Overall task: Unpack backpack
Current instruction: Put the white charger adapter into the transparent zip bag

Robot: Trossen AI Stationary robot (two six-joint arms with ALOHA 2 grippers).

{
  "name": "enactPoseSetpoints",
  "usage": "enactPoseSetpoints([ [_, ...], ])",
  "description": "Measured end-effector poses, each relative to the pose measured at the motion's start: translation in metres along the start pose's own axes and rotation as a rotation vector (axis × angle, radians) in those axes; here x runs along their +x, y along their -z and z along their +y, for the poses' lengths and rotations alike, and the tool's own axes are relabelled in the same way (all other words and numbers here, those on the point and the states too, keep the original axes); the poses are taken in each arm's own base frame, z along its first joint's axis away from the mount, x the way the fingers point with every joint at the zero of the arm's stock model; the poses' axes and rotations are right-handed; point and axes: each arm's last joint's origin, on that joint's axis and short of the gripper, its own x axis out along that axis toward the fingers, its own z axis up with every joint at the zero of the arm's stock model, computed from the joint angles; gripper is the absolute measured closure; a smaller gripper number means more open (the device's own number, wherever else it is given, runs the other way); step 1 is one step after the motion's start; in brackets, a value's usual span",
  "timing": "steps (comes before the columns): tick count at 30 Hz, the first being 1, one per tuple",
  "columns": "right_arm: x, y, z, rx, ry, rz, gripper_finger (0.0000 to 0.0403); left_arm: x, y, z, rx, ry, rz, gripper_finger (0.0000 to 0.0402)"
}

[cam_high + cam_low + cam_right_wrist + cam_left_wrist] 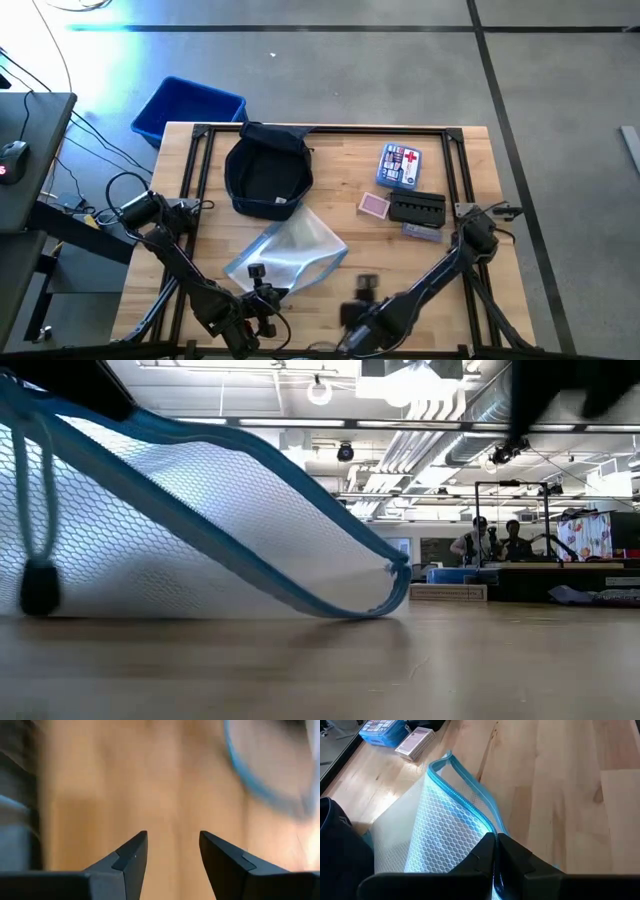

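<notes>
Left gripper (495, 851) clamped on mesh pouch (287, 252) edge, right gripper (172, 852) empty with jaws apart over counter (470, 310), backpack (268, 170) open at counter's far side; thin-edge pinch could slip, dropping the pouch.

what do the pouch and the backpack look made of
Pouch: seemingly clear soft plastic with a white mesh weave and a blue zipper edge; it sags and shines. Backpack: dark, matte, floppy fabric by its slumped shape, though too distant to tell the weave.
</notes>
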Motion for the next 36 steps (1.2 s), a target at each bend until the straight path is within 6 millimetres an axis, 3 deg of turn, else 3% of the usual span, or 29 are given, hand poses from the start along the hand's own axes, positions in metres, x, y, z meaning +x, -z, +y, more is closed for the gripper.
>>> enactPoseSetpoints([
  [4,0.009,0.034,-0.015,0.058,0.212,0.274,0.0238,0.0,0.0,0.0,-0.001,0.001,0.002,0.0402],
  [8,0.039,0.061,-0.026,0.132,0.154,0.509,0.0239,0.0,0.0,0.0,-0.001,0.005,0.007,0.0402],
  [10,0.051,0.081,-0.04,0.172,0.245,0.646,0.0248,0.0,0.0,0.0,0.004,0.006,0.007,0.0402],
  [13,0.067,0.109,-0.057,0.263,0.343,0.751,0.0278,0.0,0.0,0.0,0.004,0.011,0.011,0.0402],
  [18,0.071,0.144,-0.081,0.435,0.478,0.866,0.0368,0.001,0.0,0.0,0.003,0.006,0.009,0.0402],
  [20,0.067,0.151,-0.089,0.484,0.499,0.857,0.0393,0.002,-0.001,0.001,0.0,0.004,0.009,0.0402],
  [26,0.072,0.168,-0.097,0.672,0.454,0.833,0.0401,0.003,-0.001,0.001,-0.003,0.005,0.009,0.0402],
  [36,0.078,0.168,-0.094,0.747,0.407,0.822,0.0403,0.003,-0.001,0.001,-0.006,0.01,0.01,0.0402],
])
